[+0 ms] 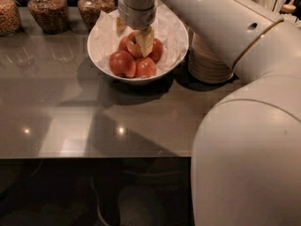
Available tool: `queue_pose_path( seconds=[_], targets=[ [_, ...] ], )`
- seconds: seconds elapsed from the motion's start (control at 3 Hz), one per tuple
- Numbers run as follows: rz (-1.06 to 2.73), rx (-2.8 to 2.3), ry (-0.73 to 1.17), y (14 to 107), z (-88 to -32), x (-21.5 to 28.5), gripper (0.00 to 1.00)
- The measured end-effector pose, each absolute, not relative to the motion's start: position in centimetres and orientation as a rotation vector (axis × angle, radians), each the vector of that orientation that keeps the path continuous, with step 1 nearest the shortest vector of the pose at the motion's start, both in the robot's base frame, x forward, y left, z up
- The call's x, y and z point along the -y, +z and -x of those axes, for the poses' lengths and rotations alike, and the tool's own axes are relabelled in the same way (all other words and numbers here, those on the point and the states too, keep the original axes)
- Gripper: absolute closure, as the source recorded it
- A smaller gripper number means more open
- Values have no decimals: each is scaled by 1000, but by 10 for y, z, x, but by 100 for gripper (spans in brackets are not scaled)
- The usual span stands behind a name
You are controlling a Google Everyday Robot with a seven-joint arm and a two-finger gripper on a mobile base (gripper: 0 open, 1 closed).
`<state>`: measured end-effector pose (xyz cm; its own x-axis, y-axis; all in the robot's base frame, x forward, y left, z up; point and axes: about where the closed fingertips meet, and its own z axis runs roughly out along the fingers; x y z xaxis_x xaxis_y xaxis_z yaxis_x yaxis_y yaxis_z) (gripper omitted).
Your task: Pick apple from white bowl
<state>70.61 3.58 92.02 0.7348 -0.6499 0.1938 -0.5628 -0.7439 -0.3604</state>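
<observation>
The white bowl [175,55], lined with crinkled white paper, stands at the back of the dark counter. It holds several apples. My gripper [133,33] reaches down into it from above. One pale finger [145,40] lies against the right side of the top red-orange apple [132,46], and the other finger [121,26] is at its left rear. The gripper is part open around this apple, which rests on the darker red apples [122,63].
Glass jars of nuts [47,11] stand behind and left of the bowl. A stack of cream disposable bowls [209,62] stands right of it. My white arm [244,126] fills the right side. The counter's front edge [94,157] runs across the middle.
</observation>
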Motion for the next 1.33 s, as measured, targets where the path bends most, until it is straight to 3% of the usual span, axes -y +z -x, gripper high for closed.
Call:
queue_pose_path(
  seconds=[1.0,1.33],
  targets=[
    [2687,-909,-583,917,-710,-32,34],
    [2698,-904,-603,915,-709,-30,42]
  ],
)
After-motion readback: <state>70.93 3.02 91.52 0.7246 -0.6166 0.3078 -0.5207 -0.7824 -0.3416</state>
